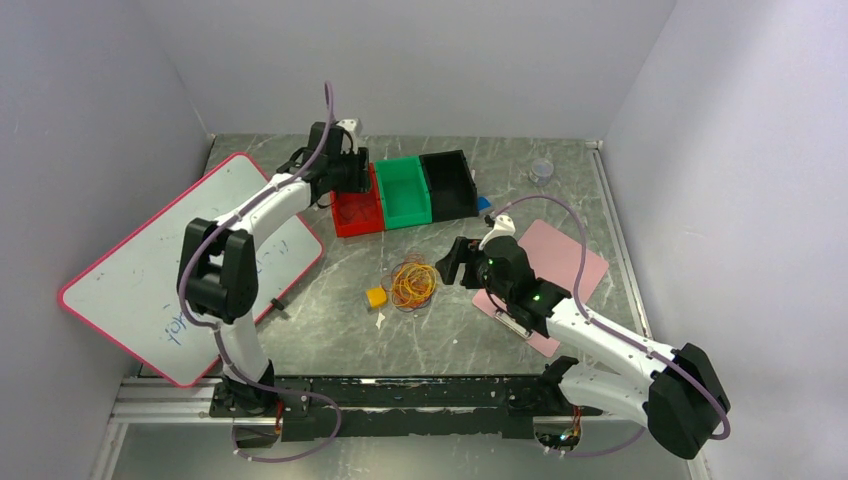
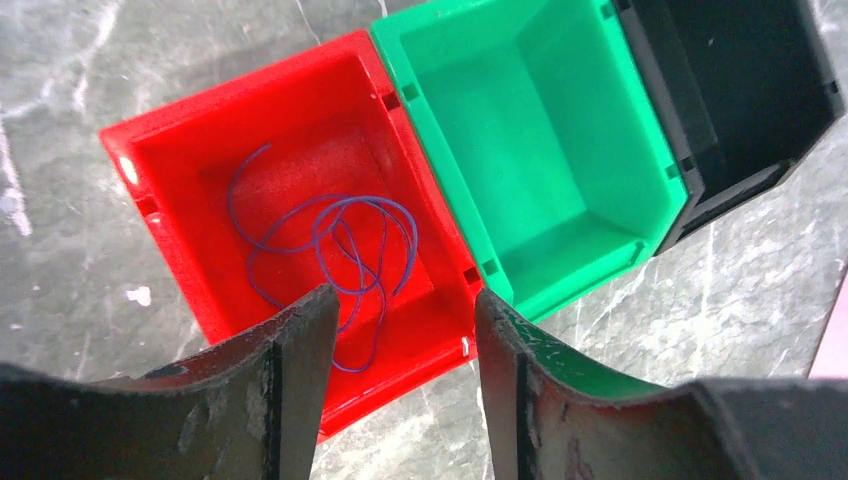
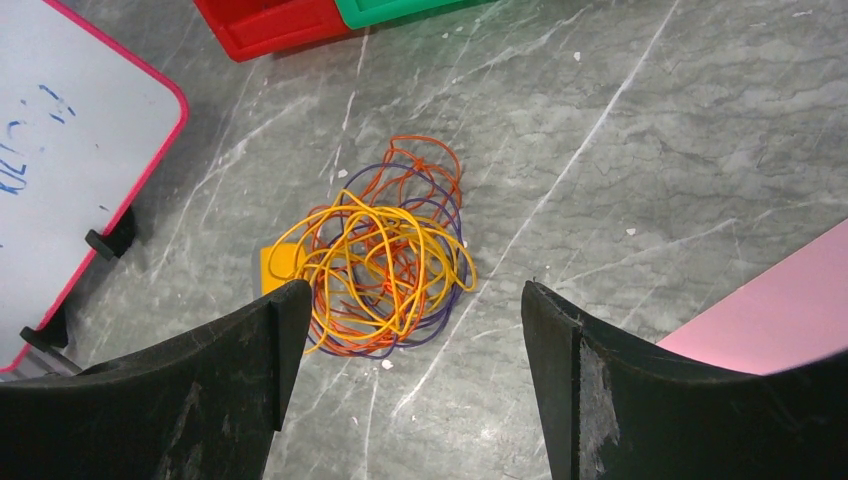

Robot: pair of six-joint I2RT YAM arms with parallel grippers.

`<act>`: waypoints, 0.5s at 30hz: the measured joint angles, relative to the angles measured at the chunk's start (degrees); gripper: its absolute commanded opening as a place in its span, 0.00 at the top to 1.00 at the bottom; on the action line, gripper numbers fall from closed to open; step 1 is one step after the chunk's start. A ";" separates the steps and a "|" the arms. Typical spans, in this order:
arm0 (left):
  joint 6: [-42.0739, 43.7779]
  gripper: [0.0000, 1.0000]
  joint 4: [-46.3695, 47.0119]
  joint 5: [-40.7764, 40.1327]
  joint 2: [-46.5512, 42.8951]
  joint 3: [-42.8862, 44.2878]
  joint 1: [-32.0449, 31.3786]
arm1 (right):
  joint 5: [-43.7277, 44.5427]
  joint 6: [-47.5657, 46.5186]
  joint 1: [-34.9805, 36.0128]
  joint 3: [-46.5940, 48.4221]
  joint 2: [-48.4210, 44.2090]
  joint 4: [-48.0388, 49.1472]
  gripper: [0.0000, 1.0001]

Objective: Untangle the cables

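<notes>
I count three bins [image 1: 405, 198], one purple wire [image 2: 345, 203] in the red bin [image 2: 290, 140], and one knot of orange, yellow and purple cables [image 3: 385, 255]. Left gripper [image 2: 400, 335] and right gripper [image 3: 410, 335] both gape, empty.

No text can be read with certainty. The only writing is blue marker handwriting on the whiteboard [image 1: 130, 270] at the left of the scene, towards its near corner, too small and faint to make out. The right wrist view shows a few blue strokes on the whiteboard [image 3: 60, 150], equally illegible
</notes>
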 measured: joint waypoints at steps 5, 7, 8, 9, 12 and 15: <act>0.07 0.54 -0.31 0.81 4.15 0.55 0.00 | -0.04 0.20 0.00 -0.33 0.00 0.35 0.20; 0.09 0.60 -0.37 0.76 5.70 1.18 0.00 | -0.20 0.22 0.00 -0.48 0.00 0.39 0.19; 0.13 0.64 -0.37 0.74 6.25 1.40 0.00 | -0.24 0.22 0.00 -0.55 0.00 0.42 0.19; 0.31 0.67 -0.37 0.70 6.80 1.66 0.00 | -0.28 0.22 0.00 -0.59 0.00 0.42 0.19; 0.52 0.76 -0.37 0.37 7.74 2.14 0.00 | -0.46 0.24 0.00 -0.63 0.00 0.42 0.19; 0.70 0.86 -0.37 -0.04 8.83 3.34 0.00 | -0.63 0.24 0.00 -0.63 0.00 0.42 0.19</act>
